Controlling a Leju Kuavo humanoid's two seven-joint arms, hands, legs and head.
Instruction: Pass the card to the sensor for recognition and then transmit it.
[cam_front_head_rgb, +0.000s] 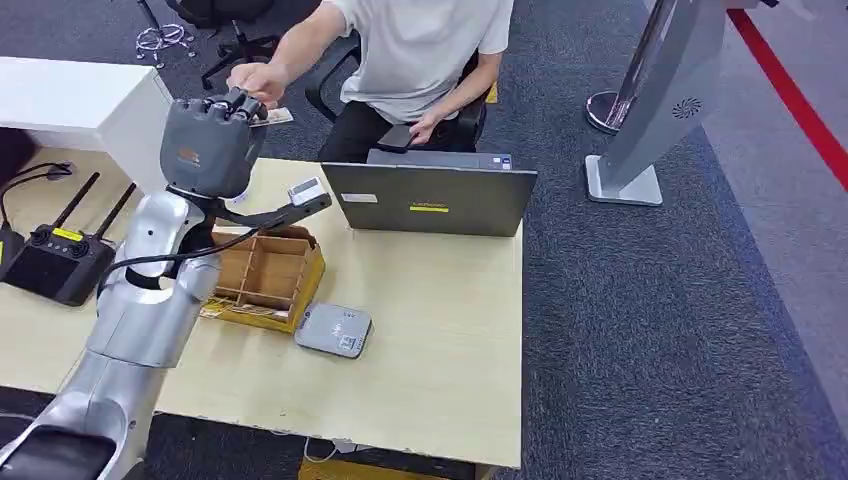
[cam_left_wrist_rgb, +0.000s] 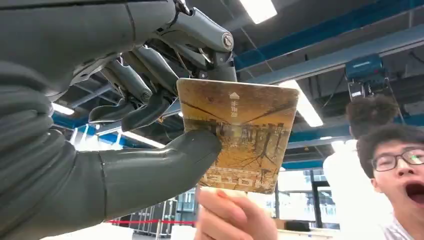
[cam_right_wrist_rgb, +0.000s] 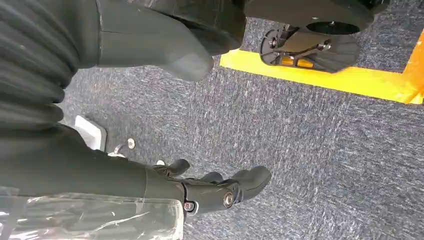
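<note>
On a pale wooden desk (cam_front_head_rgb: 440, 330), a small grey card sensor (cam_front_head_rgb: 333, 330) lies flat just beside a yellow-sided wooden sorting box (cam_front_head_rgb: 268, 278), nearer the front edge than the box. Beyond the box stands a dark laptop (cam_front_head_rgb: 430, 198), its lid back facing the robot; a black remote with twin antennas (cam_front_head_rgb: 60, 255) sits well to the left of the box.

Above the far side of the box, the robot's left hand (cam_front_head_rgb: 208, 140) is raised, pinching a brown, sepia-printed card (cam_left_wrist_rgb: 239, 135) between its thick thumb (cam_left_wrist_rgb: 165, 165) and its darker fingers (cam_left_wrist_rgb: 200, 30). A seated person in a white T-shirt (cam_front_head_rgb: 420, 45) behind the laptop reaches across, their hand (cam_front_head_rgb: 258, 80) meeting the card's free edge; in the left wrist view their fingertips (cam_left_wrist_rgb: 232, 217) touch that edge.

The right hand (cam_right_wrist_rgb: 215, 192) hangs over grey carpet (cam_right_wrist_rgb: 310, 150) crossed by a yellow stripe (cam_right_wrist_rgb: 320, 77), fingers loosely spread, holding nothing.
</note>
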